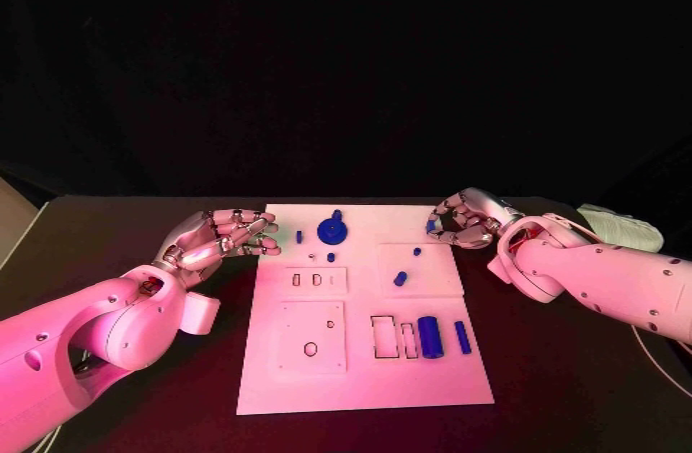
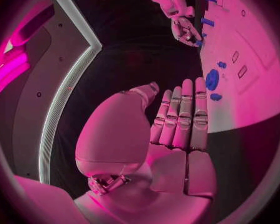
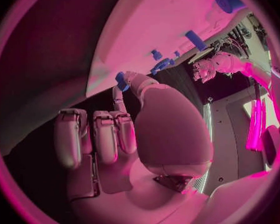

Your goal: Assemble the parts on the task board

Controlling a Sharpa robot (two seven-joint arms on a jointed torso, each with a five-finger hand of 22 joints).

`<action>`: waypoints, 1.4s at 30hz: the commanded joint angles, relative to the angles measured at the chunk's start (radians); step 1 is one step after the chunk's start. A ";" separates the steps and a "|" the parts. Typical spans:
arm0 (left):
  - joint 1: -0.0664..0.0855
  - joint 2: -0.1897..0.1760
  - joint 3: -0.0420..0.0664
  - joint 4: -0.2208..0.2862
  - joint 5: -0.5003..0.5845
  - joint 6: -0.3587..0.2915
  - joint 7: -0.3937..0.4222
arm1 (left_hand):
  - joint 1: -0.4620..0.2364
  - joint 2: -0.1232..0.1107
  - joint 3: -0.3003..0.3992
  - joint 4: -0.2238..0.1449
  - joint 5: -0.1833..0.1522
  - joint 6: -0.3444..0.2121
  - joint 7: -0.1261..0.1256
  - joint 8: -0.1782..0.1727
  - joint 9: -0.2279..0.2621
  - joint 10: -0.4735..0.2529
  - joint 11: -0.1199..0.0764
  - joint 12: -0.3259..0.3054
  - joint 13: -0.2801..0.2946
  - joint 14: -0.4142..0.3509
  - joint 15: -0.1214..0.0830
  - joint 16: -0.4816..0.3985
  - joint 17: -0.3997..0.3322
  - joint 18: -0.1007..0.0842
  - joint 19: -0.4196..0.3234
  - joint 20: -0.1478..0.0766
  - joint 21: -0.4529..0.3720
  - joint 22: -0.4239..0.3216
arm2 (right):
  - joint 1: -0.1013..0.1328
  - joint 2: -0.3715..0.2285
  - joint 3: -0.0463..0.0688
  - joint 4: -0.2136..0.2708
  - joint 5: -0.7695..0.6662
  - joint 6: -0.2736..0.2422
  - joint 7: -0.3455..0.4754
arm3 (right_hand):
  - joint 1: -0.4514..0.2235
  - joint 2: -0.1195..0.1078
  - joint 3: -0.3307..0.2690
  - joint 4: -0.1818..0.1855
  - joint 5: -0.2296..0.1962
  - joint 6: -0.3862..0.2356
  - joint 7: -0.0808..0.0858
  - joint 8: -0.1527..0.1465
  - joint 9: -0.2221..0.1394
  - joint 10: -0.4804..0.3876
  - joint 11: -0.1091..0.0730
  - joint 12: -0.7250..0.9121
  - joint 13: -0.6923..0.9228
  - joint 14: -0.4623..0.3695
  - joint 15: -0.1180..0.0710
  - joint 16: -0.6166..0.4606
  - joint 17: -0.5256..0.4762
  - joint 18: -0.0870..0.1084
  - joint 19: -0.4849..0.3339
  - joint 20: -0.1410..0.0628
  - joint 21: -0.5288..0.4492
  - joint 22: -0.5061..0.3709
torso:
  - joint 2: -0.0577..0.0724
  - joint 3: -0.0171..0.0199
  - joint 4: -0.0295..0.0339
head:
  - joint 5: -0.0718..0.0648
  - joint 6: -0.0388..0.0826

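Note:
The white task board (image 1: 361, 373) lies in the middle of the black table. On it I see a round blue part (image 1: 335, 231), a blue cylinder (image 1: 428, 330), a blue bar (image 1: 463, 337) and several small blue pieces such as one at mid-board (image 1: 400, 279). My right hand (image 1: 464, 221) hovers at the board's far right corner and pinches a small blue part (image 3: 121, 79) at its fingertips. My left hand (image 1: 224, 235) hangs beside the board's far left edge, holding nothing. Its fingers (image 2: 180, 119) lie side by side, with the thumb apart.
A pale crumpled object (image 1: 623, 225) lies on the table to the far right, behind my right arm. A thin cable (image 1: 656, 363) runs along the table's right side. Rectangular recesses (image 1: 384, 336) sit beside the cylinder, and a square plate with a hole (image 1: 312, 338) occupies the board's near left.

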 commanded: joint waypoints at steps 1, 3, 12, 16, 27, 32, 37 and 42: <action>0.000 0.001 0.001 -0.003 -0.004 0.019 0.006 | -0.007 -0.005 0.004 0.001 0.003 -0.002 0.006 -0.006 0.001 -0.001 0.002 -0.005 -0.001 -0.006 -0.001 0.004 0.002 0.012 -0.008 -0.002 0.002 -0.002 | 0.001 -0.004 0.001 0.021 -0.008 -0.058 -0.022 | -0.010 0.003 -0.001 0.007 0.006 0.006 -0.002 0.003 0.000 0.102 -0.008 0.005 0.262 0.106 -0.007 0.004 0.263 -0.015 0.065 -0.008 0.002 0.148 | -0.002 -0.0002 -0.0012 | 0.000 0.000; 0.000 0.002 0.001 -0.005 -0.004 0.019 0.006 | -0.007 -0.005 0.004 0.001 0.003 -0.002 0.006 -0.006 0.001 -0.001 0.002 -0.005 -0.001 -0.006 -0.001 0.004 0.002 0.012 -0.008 -0.002 0.002 -0.002 | 0.004 -0.007 0.001 0.039 -0.008 -0.064 -0.032 | -0.010 0.003 -0.001 0.007 0.007 0.006 -0.002 0.003 0.000 0.102 -0.008 0.005 0.262 0.106 -0.007 0.004 0.263 -0.014 0.064 -0.008 0.001 0.147 | -0.004 -0.0004 -0.0011 | 0.000 0.000; 0.000 0.001 0.001 -0.013 -0.003 0.018 0.004 | -0.007 -0.005 0.004 0.001 0.003 -0.002 0.006 -0.006 0.001 -0.001 0.002 -0.005 -0.001 -0.006 -0.001 0.004 0.002 0.012 -0.008 -0.002 0.002 -0.002 | 0.016 0.000 0.002 0.131 -0.011 -0.076 -0.086 | -0.011 0.002 -0.001 0.007 0.007 0.006 -0.002 0.003 0.000 0.103 -0.008 0.006 0.262 0.106 -0.007 0.004 0.263 -0.014 0.064 -0.008 -0.001 0.145 | -0.012 0.0005 -0.0079 | 0.009 0.001; 0.000 0.004 0.001 -0.018 -0.001 0.018 0.004 | -0.007 -0.005 0.004 0.001 0.003 -0.002 0.006 -0.006 0.001 -0.001 0.002 -0.005 -0.001 -0.006 -0.001 0.004 0.002 0.012 -0.008 -0.002 0.002 -0.002 | 0.016 0.022 0.001 0.175 -0.012 -0.069 -0.098 | -0.011 0.002 -0.002 0.007 0.008 0.006 -0.002 0.004 0.000 0.103 -0.009 0.006 0.262 0.106 -0.007 0.004 0.263 -0.014 0.063 -0.008 -0.001 0.144 | -0.016 0.0022 -0.0103 | 0.022 -0.002; -0.001 0.012 0.000 -0.031 0.001 0.020 0.000 | -0.009 -0.005 0.005 0.000 0.003 -0.004 0.008 -0.007 0.001 -0.003 0.004 -0.005 -0.001 -0.008 0.000 0.004 0.004 0.011 -0.009 -0.001 0.003 -0.002 | 0.006 0.100 -0.007 0.281 -0.057 -0.069 -0.190 | -0.015 0.002 -0.003 0.009 0.008 0.004 -0.002 0.004 0.000 0.103 -0.009 0.006 0.263 0.106 -0.006 0.004 0.263 -0.013 0.062 -0.008 -0.005 0.140 | -0.026 -0.0006 -0.0059 | 0.035 -0.013; -0.001 0.014 0.000 -0.033 0.001 0.020 -0.001 | -0.009 -0.005 0.005 0.000 0.003 -0.004 0.008 -0.007 0.001 -0.003 0.004 -0.005 -0.001 -0.008 0.000 0.004 0.004 0.011 -0.009 -0.001 0.003 -0.002 | 0.002 0.133 -0.014 0.301 -0.089 -0.083 -0.260 | -0.017 0.001 -0.004 0.010 0.007 0.004 -0.001 0.005 0.000 0.103 -0.009 0.006 0.262 0.106 -0.005 0.004 0.263 -0.012 0.061 -0.008 -0.007 0.138 | -0.027 -0.0017 -0.0069 | 0.035 -0.016; -0.002 0.015 0.000 -0.032 0.001 0.021 -0.002 | -0.009 -0.005 0.005 0.000 0.003 -0.004 0.008 -0.007 0.001 -0.003 0.004 -0.005 -0.001 -0.008 0.000 0.004 0.004 0.011 -0.009 -0.001 0.003 -0.002 | -0.003 0.162 -0.021 0.307 -0.112 -0.102 -0.330 | -0.026 -0.004 -0.009 0.013 0.002 0.002 -0.001 0.007 0.001 0.103 -0.009 0.006 0.262 0.106 -0.004 0.004 0.263 -0.012 0.061 -0.007 -0.008 0.136 | -0.026 -0.0004 -0.0096 | 0.037 -0.018; -0.002 0.014 0.000 -0.031 0.001 0.022 -0.002 | -0.009 -0.005 0.005 0.000 0.003 -0.004 0.008 -0.007 0.001 -0.003 0.004 -0.005 -0.001 -0.008 0.000 0.004 0.004 0.011 -0.009 -0.001 0.003 -0.002 | -0.014 0.186 -0.026 0.311 -0.145 -0.115 -0.390 | -0.028 -0.005 -0.010 0.014 0.000 0.002 -0.001 0.008 0.001 0.103 -0.009 0.006 0.262 0.106 -0.004 0.004 0.263 -0.012 0.062 -0.007 -0.008 0.137 | -0.026 -0.0014 -0.0078 | 0.036 -0.024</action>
